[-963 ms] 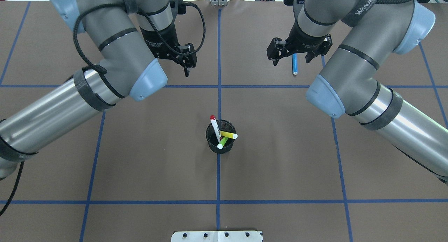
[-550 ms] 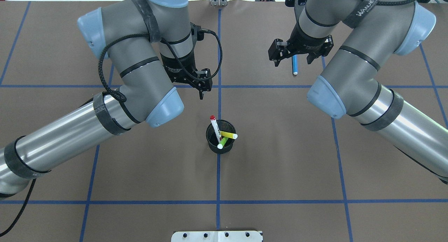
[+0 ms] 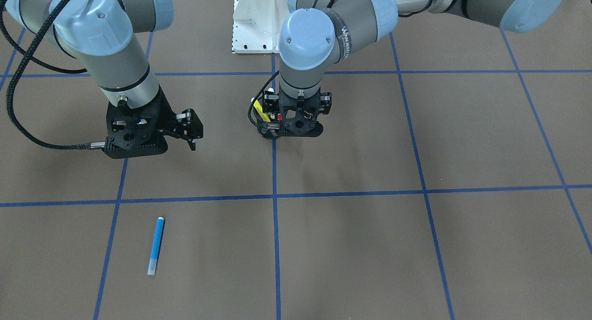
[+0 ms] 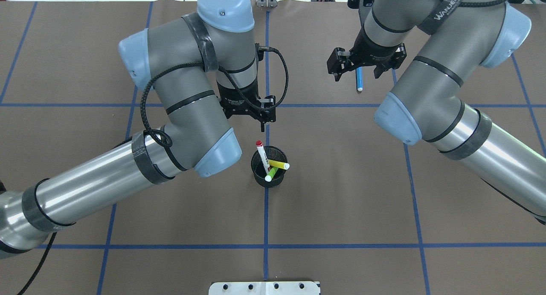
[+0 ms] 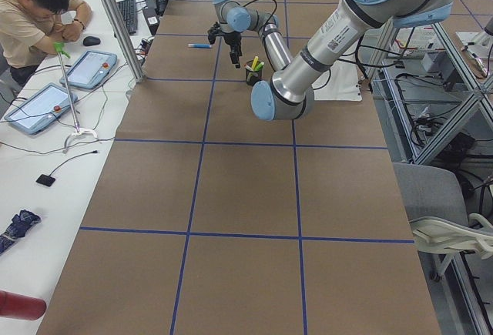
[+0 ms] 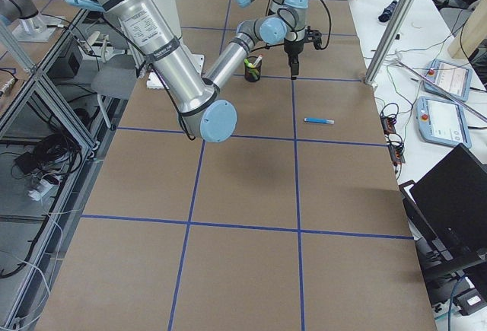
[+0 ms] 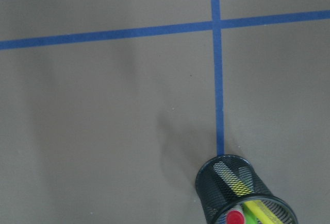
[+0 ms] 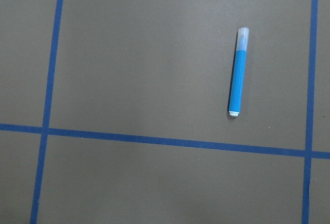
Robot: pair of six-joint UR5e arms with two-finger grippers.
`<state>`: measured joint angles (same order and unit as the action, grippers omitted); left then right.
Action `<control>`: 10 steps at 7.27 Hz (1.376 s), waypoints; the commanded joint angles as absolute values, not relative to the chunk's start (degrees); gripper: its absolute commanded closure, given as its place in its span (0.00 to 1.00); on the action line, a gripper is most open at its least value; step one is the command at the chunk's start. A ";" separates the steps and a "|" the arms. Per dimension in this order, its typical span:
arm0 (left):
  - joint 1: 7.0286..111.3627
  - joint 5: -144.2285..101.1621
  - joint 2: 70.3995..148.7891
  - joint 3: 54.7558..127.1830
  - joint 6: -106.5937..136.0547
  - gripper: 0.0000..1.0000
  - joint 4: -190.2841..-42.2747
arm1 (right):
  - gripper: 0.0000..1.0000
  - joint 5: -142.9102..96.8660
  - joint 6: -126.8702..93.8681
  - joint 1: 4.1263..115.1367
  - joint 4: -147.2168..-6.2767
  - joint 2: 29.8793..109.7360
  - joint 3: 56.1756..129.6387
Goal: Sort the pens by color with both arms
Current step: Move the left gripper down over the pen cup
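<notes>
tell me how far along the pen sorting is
Done: the blue pen lies alone on the table, below the open right gripper. In hand: nothing; the left gripper hovers by the mesh cup, gripping no pen. Left: the white pen, the yellow pen and the green pen stand in that cup.

Overhead camera: fixed high behind the robot, facing forward and down over the brown paper-covered table with blue tape grid [image 4: 341, 201]. Front camera: across the table, looking steeply down, white metal mounting base [image 3: 252, 28] at its top edge. End cameras: high and far, looking along the table from its left and right ends. Wrist cameras: near, facing down. Left wrist and overhead views share the black mesh cup [image 7: 221, 183]; right wrist, overhead and front views share the slim blue marker pen [image 8: 237, 80].
</notes>
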<state>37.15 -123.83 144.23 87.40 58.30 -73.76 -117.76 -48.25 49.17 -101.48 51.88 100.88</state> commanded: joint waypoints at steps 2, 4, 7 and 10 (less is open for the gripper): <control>35.68 -120.95 144.31 87.19 60.99 0.17 -74.62 | 0.01 -117.69 -48.25 49.13 -101.51 51.94 100.81; 35.25 -120.76 144.40 87.01 61.26 0.24 -75.06 | 0.01 -117.69 -48.25 49.13 -101.51 52.03 100.81; 35.16 -121.11 144.32 86.05 61.44 0.26 -76.82 | 0.01 -117.69 -48.34 49.04 -101.43 52.29 100.37; 34.54 -121.38 144.40 85.96 61.52 0.35 -77.69 | 0.01 -117.60 -48.25 49.04 -101.43 52.29 100.28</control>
<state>34.81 -121.26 144.33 86.00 61.46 -77.07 -117.61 -48.32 49.05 -101.43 52.29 100.34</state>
